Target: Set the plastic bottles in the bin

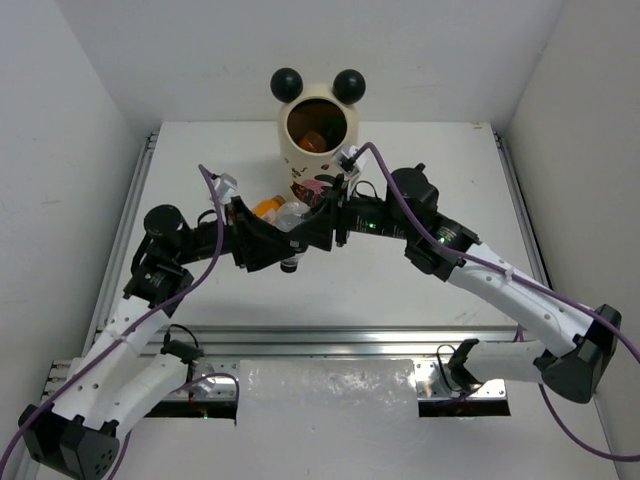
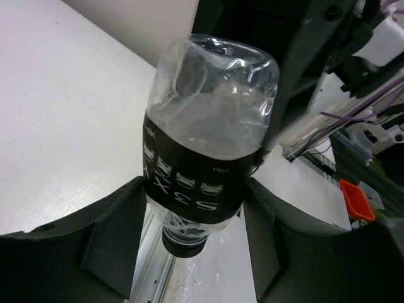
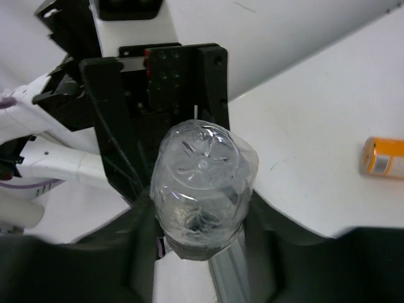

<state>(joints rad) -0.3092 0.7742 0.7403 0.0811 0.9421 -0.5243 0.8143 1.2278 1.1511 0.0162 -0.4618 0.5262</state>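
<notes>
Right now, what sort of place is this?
Probably a robotics lab test cell: a white table boxed in by plain walls, aluminium rails along its front, and a left arm and right arm mounted there.

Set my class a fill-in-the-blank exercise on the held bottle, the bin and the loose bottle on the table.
1. The clear bottle carries a ___ label.
2. Counting the left gripper and right gripper, ___ pairs of jaws hold it.
3. The loose bottle on the table is ___.
4. The bin stands ___.
Missing words: black, two, orange, upright.
</notes>
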